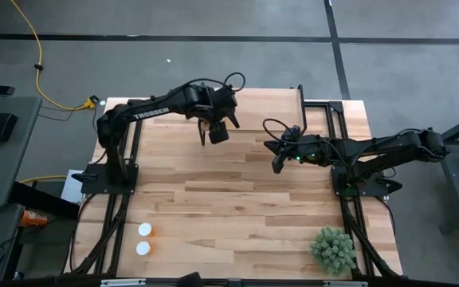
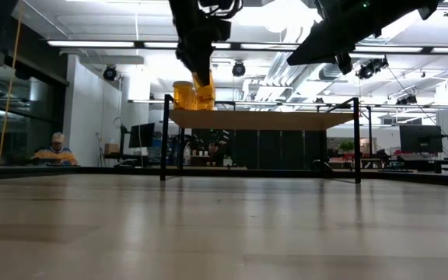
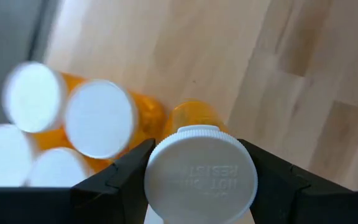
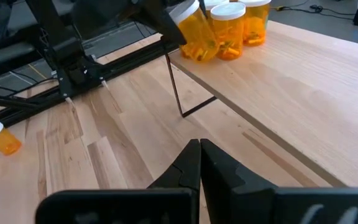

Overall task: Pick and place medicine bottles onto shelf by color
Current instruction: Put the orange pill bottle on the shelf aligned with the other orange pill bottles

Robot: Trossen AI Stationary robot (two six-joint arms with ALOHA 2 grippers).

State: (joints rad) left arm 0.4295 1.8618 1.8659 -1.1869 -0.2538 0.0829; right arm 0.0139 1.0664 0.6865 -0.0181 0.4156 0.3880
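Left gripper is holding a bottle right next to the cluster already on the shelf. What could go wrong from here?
1. The left gripper holds its bottle close beside four bottles on the shelf; a finger swinging out on release might topple one.
2. In the right wrist view that cluster stands near the shelf corner, so a nudged bottle could roll off.
3. The right gripper, shut, waits beside the shelf; the arms look close.
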